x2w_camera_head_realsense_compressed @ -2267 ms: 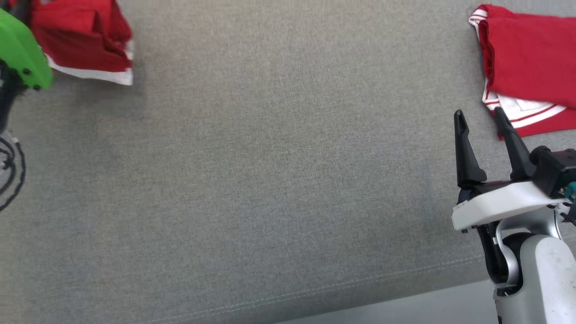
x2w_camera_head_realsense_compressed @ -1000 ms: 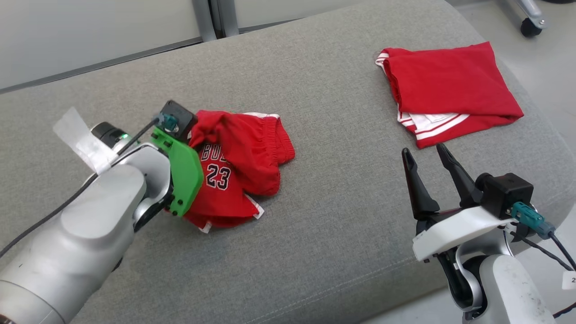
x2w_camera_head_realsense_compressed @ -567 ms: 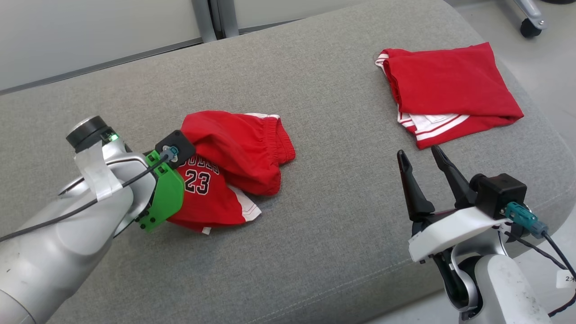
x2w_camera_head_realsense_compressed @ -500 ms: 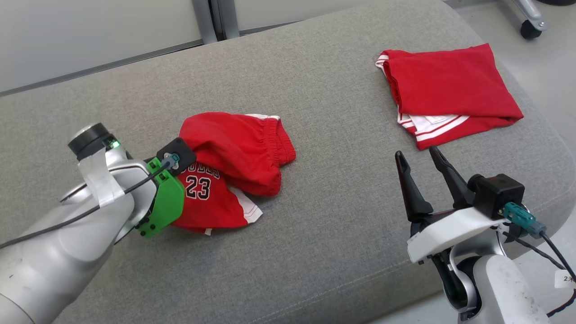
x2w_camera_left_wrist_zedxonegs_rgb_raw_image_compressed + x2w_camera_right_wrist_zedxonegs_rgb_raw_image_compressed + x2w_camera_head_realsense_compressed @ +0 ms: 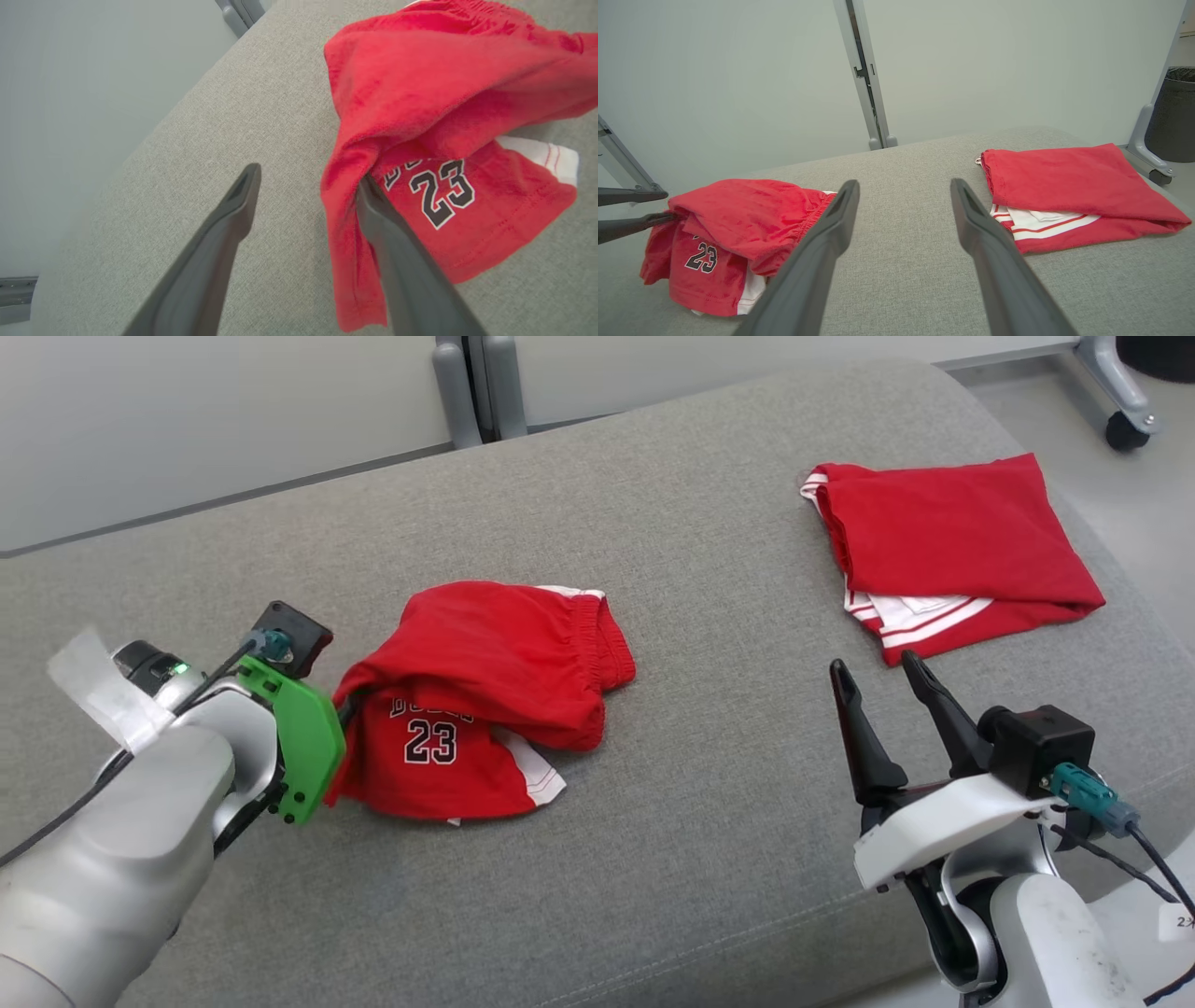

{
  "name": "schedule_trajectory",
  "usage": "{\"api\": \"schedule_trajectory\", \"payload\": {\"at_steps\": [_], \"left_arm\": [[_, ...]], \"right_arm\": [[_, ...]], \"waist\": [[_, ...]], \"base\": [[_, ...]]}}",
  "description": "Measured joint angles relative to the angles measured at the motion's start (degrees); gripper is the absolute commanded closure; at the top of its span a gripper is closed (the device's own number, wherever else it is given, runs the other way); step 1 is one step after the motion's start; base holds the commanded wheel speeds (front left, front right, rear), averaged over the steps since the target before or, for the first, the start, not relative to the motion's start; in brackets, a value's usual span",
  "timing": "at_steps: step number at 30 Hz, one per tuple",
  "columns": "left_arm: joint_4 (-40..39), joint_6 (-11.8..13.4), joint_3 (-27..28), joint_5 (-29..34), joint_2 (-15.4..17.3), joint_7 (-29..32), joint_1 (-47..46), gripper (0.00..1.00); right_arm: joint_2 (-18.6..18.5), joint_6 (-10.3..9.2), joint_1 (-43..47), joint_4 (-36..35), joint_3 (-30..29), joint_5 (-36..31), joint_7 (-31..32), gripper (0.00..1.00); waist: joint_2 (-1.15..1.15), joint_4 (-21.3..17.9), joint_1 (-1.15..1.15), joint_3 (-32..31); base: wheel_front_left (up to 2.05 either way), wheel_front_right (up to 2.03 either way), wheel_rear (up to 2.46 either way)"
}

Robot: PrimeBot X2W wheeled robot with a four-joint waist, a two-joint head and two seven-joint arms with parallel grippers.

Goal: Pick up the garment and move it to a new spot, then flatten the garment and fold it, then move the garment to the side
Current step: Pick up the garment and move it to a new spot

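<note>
Grey cushion (image 5: 653, 887) up front: the right gripper (image 5: 874, 665) hovers over its near right edge, jaws apart, empty. The left gripper (image 5: 308, 173) gapes too, one finger under a fold of the garment (image 5: 485, 709), bunched left of centre. Slide out low, don't drag it! Its long axis looks left-right, waistband facing far right, towards the folded red clothing (image 5: 952, 541).

Grey cushion (image 5: 709, 569) holds crumpled garment (image 5: 485, 709), folded garment (image 5: 952, 532)

Left hand (image 5: 308, 175) spread wide, right hand (image 5: 874, 665) spread wide
</note>
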Motion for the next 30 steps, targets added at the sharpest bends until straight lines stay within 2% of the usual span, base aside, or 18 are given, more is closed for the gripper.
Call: {"api": "schedule_trajectory", "payload": {"at_steps": [7,11,16,20,26,30], "left_arm": [[-0.6,0.2,7.6,-9.9,-2.8,-6.0,-0.3,0.00],[-2.5,2.2,10.4,-12.7,-4.3,-9.1,1.3,0.00],[-8.8,6.7,13.7,-16.1,-4.9,-13.2,6.2,0.00],[-16.5,11.7,15.3,-17.2,-4.0,-16.0,12.8,0.00],[-28.5,19.8,17.8,-18.0,-2.4,-18.0,24.0,0.00],[-34.4,23.7,19.8,-16.5,-2.1,-18.5,28.9,0.00]], "right_arm": [[0.0,0.00,2.3,0.0,-1.0,0.0,0.5,0.00],[0.0,0.00,3.6,0.1,-1.2,0.5,0.7,0.00],[0.0,0.00,4.4,0.9,-1.5,0.8,0.6,0.00],[0.0,0.00,4.4,3.2,-1.1,0.9,0.6,0.00],[0.0,0.00,2.0,10.0,0.2,-0.8,0.5,0.00],[-0.1,0.00,-1.0,16.6,0.1,-1.1,-0.6,0.00]], "waist": [[0.00,3.0,0.00,-2.5],[0.00,5.5,0.00,-4.2],[0.00,8.9,0.00,-5.7],[0.00,11.7,0.00,-6.5],[0.00,15.7,0.00,-6.8],[0.00,18.3,0.00,-6.5]], "base": [[0.00,0.00,0.00],[0.00,0.00,0.00],[0.00,0.00,0.00],[0.00,0.00,0.00],[0.00,0.00,0.00],[0.00,0.00,0.00]]}}
